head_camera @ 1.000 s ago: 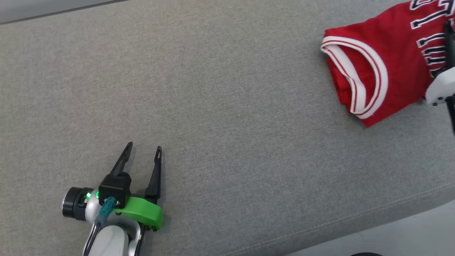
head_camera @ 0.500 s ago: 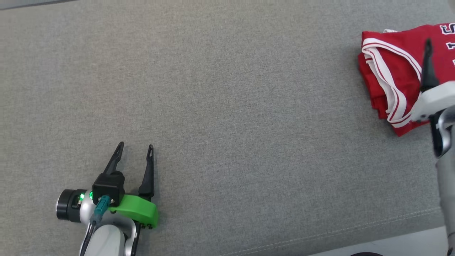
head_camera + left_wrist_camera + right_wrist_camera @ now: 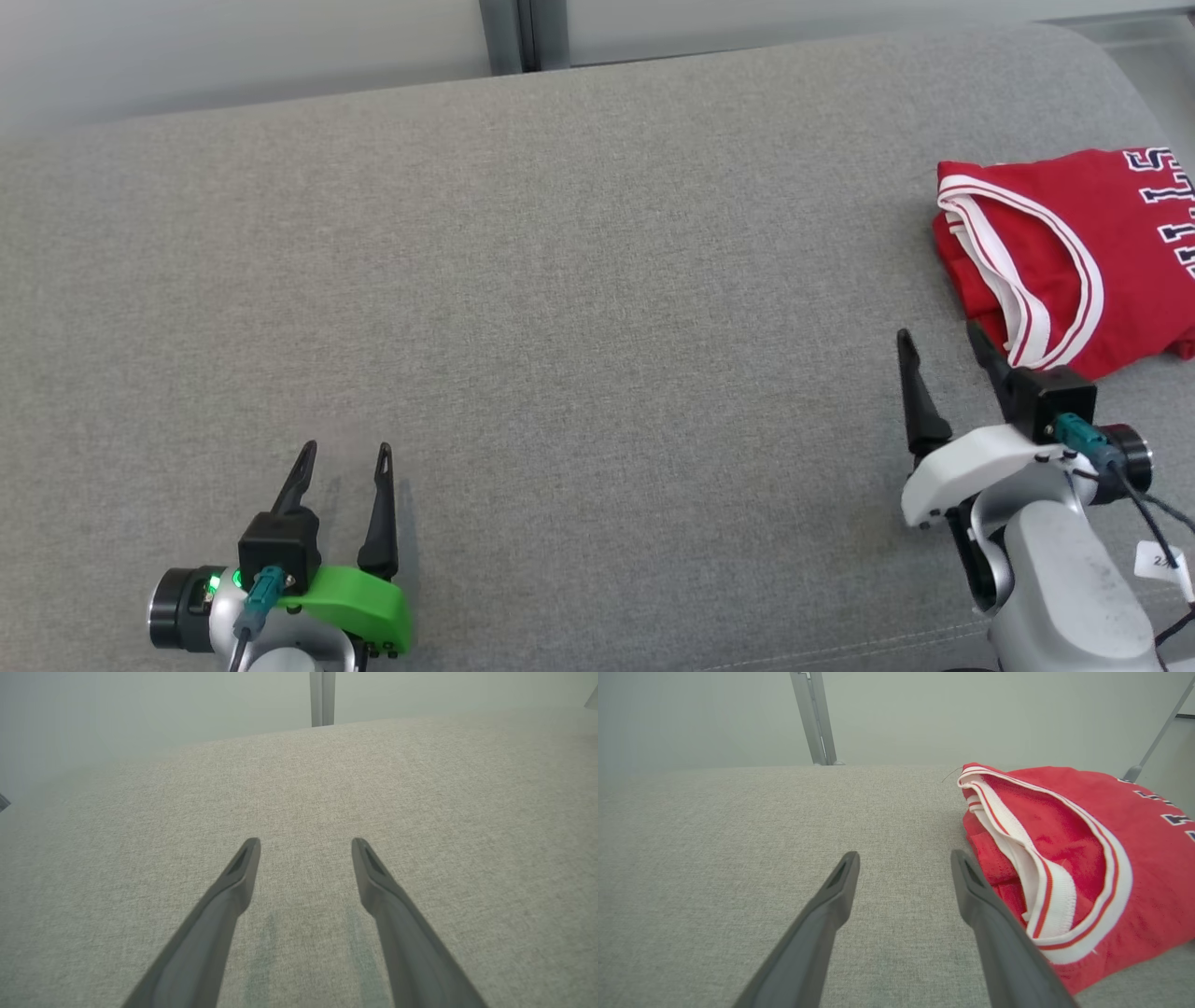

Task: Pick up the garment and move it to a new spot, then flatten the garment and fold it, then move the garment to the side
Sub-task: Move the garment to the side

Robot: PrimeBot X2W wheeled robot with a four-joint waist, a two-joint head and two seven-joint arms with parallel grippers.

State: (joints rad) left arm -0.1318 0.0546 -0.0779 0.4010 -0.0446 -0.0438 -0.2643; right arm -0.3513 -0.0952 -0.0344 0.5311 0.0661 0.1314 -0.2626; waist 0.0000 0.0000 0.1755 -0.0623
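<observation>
A wide grey woven fabric surface [image 3: 597,280] spreads across the scene, with a pale wall and upright grey metal posts [image 3: 523,33] behind its far edge. One garment lies on it: a red mesh sleeveless jersey garment [image 3: 1102,261] with white-and-red striped trim and dark, white-edged lettering, folded into a compact stack at the far right of the surface, its looped trimmed opening facing the middle. Two grippers are over the cloth, each with two long dark fingers, four in all. The left gripper [image 3: 345,449], on a green mount, sits low at the near left, well apart from the garment; its fingers stand spread wide with nothing but bare fabric between them, as the left wrist view [image 3: 306,841] confirms. The right gripper [image 3: 938,332], on a white mount, sits at the near right, its fingers likewise spread wide and empty. In the right wrist view [image 3: 905,854] the finger nearer the garment [image 3: 1087,858] lies just beside the folded edge; whether it touches cannot be told.
</observation>
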